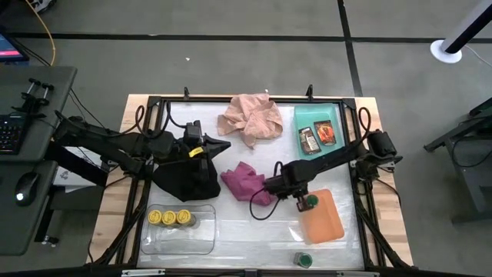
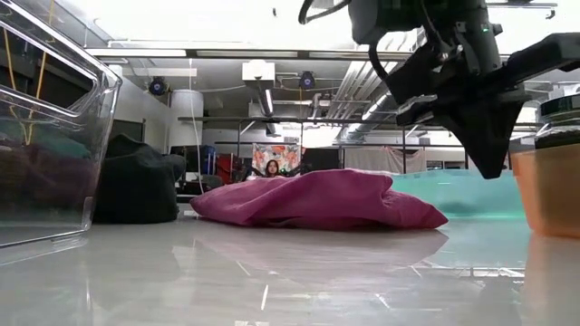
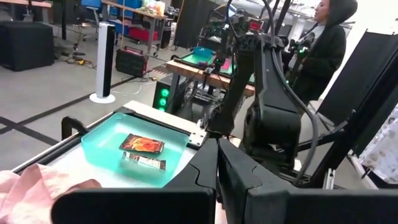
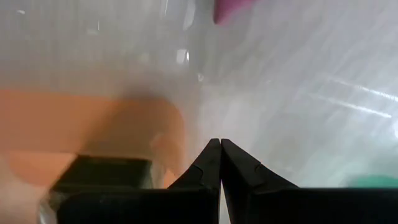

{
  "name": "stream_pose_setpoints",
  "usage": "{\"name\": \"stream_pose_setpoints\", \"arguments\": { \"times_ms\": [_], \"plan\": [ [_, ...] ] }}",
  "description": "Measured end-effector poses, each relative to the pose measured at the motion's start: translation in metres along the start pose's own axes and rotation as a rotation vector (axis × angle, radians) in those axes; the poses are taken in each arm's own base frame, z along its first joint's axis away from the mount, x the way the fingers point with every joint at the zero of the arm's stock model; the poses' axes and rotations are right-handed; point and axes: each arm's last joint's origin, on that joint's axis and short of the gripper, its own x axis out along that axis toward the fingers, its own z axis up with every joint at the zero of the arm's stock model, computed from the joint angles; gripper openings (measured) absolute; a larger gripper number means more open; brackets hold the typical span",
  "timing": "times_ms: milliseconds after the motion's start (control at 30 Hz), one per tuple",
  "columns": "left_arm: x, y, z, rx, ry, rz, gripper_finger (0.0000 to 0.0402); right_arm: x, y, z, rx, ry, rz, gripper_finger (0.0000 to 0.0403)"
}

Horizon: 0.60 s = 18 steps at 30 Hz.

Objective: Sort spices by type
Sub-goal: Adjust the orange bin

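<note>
The white table [image 1: 254, 231] carries everything, inside a dark frame. The left arm reaches in from its side over the black cloth [image 1: 184, 181], and the left gripper [image 1: 223, 144] points toward the pink cloth [image 1: 250, 118], its fingers [image 3: 245, 171] pressed together and holding nothing. The right arm stretches across from the opposite side; the right gripper [image 1: 301, 205] hangs just off the back left corner of the orange tray [image 1: 323, 219], fingers [image 4: 239, 171] closed tip to tip and empty. The magenta cloth [image 1: 246, 183] lies crumpled between the black cloth and the right gripper.

The clear tray [image 1: 181, 231] sits at the front left corner and holds the three yellow-lidded jars [image 1: 171, 218] in a row, touching one another along its back wall. The teal tray [image 1: 338, 115] stands at the back right and holds both packets side by side: the dark brown packet [image 1: 309, 139] and the orange-red packet [image 1: 326, 133]. One green-lidded jar [image 1: 310, 202] stands in the orange tray at the corner nearest the right gripper. The other green-lidded jar [image 1: 302, 258] stands alone on the table near the front edge, apart from every tray.
</note>
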Motion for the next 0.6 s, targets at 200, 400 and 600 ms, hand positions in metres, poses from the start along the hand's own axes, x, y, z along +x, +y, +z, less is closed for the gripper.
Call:
{"name": "stream_pose_setpoints", "arguments": {
  "times_ms": [200,400,600],
  "plan": [
    [0.0,0.0,-0.001,0.006,0.01,0.003,0.0,-0.002,-0.013,-0.003,0.013,0.012,-0.025,0.0],
    [-0.001,0.001,0.0,0.007,0.01,0.003,0.0,-0.022,-0.021,0.008,0.026,-0.171,0.103,0.0],
    [-0.001,0.002,-0.004,0.002,0.042,0.013,0.0,-0.011,-0.003,0.015,-0.101,-0.14,0.217,0.0]
  ]
}}
